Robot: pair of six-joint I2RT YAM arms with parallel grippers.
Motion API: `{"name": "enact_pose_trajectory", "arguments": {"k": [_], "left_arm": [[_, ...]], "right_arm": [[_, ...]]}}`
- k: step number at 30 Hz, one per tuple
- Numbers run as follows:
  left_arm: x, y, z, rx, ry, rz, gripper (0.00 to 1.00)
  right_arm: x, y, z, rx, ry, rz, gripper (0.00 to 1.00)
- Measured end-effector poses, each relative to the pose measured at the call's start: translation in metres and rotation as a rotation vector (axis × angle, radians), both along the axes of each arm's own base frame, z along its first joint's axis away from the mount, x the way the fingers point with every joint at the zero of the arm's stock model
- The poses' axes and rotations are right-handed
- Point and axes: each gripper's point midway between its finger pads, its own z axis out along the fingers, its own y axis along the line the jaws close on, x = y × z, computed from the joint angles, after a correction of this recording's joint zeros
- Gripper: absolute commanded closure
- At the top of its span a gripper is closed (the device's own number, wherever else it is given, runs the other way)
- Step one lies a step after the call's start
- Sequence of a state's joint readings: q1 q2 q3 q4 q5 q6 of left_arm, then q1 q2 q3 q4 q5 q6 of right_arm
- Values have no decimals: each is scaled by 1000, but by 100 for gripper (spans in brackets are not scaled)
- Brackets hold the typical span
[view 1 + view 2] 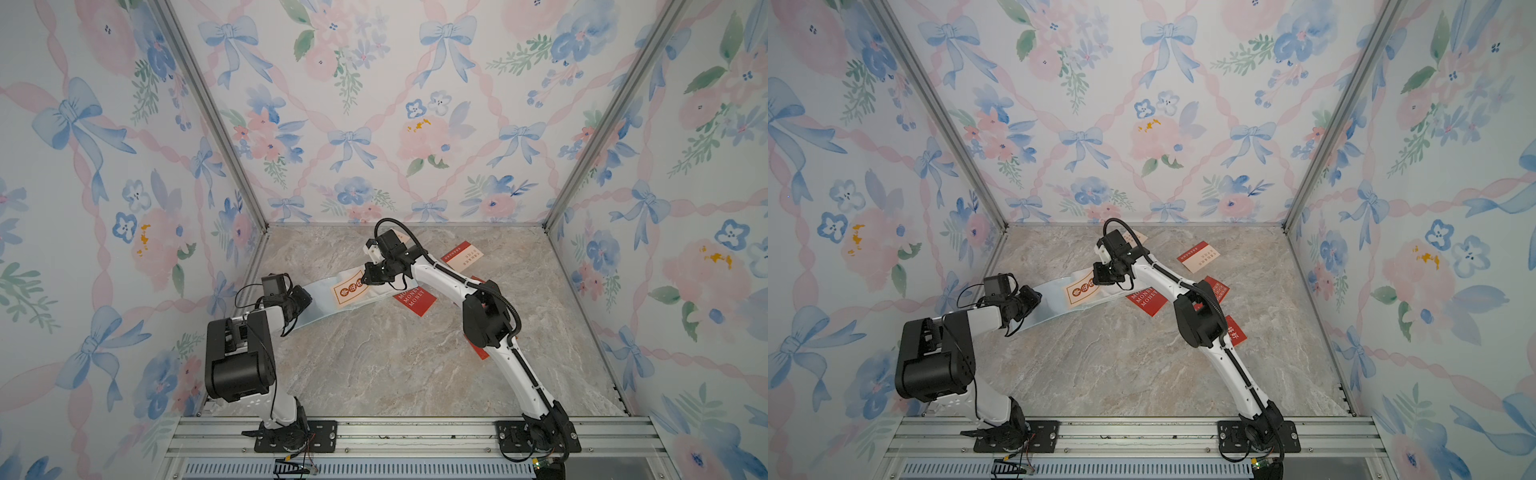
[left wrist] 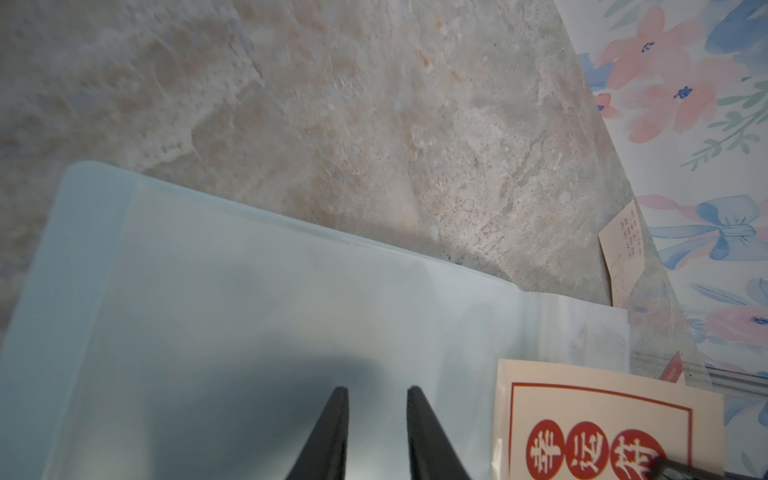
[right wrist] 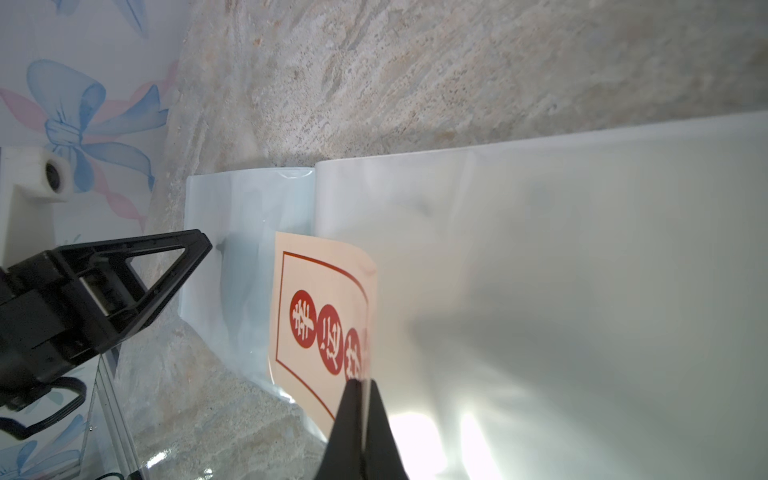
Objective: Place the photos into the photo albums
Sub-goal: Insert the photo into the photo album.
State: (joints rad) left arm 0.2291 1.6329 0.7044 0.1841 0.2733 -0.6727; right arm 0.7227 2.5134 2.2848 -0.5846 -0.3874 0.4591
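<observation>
One cream photo [image 3: 320, 282] is pinched in the right gripper [image 3: 363, 380] at the open photo album [image 2: 249, 291]; left gripper [image 2: 376, 388] slightly spread.

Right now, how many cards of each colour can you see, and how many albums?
red cards: 3
cream cards: 3
pale blue album: 1
Total: 7
</observation>
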Motion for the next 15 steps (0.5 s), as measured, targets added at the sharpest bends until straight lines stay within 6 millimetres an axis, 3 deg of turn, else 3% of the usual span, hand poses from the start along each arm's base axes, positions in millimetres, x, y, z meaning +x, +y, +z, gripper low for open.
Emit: {"name": "enact_pose_trajectory", "arguments": {"k": [4,15], "left_arm": [[0,0,0,0,0,0,72],[0,0,0,0,0,-1,73]], "right_arm": [[0,0,15,10,-25,2,100],[-1,11,6,47,20,4,100]]}}
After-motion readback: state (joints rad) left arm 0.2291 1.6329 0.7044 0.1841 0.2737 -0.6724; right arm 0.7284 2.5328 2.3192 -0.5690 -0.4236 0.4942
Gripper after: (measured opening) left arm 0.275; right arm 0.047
